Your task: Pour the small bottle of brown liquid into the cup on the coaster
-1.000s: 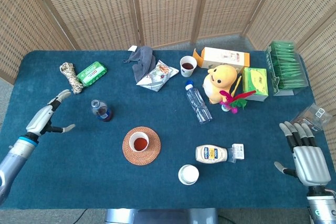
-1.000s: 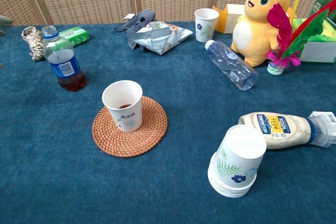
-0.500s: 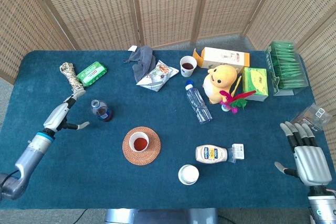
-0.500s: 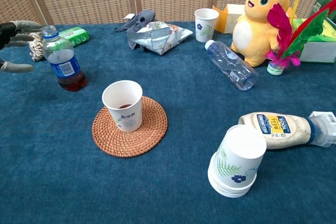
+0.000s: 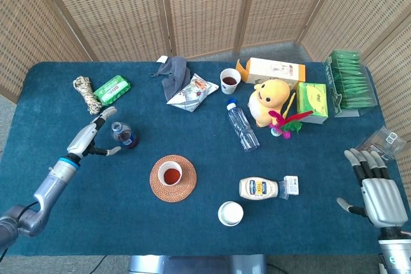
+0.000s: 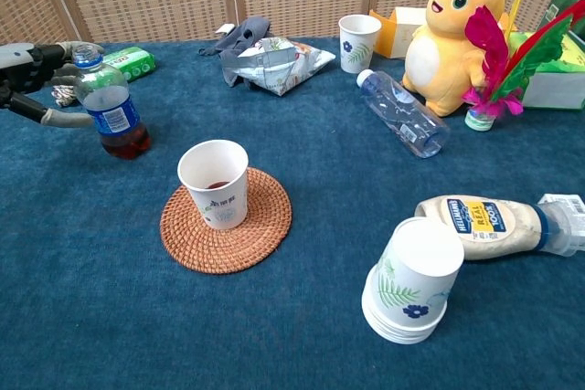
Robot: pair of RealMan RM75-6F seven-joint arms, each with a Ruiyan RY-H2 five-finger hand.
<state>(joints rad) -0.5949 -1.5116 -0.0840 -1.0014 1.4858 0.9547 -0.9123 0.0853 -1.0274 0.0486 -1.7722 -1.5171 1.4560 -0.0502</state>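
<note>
The small bottle (image 5: 122,135) of brown liquid stands upright at the left of the blue table (image 5: 90,203), its cap off in the head view, a shallow layer of brown liquid at its bottom. The left hand (image 5: 96,138) reaches it from the left, fingers spread apart on either side of the bottle, close beside it; whether they touch it cannot be told, and nothing is clamped. In the chest view the same hand (image 6: 37,79) sits at the left edge of the frame, one finger curving toward the bottle's label (image 6: 112,119). Right of and below the bottle, near the frame's middle, the paper cup (image 5: 171,174) stands upright on the round woven coaster (image 5: 156,187), with some brown liquid inside. Further right, a stack of upturned cups (image 5: 230,213) stands beside a mayonnaise bottle (image 5: 262,188) lying on its side. At the lower right of the frame the right hand (image 5: 376,190) rests open, fingers apart, holding nothing, well apart from the task's things.
</note>
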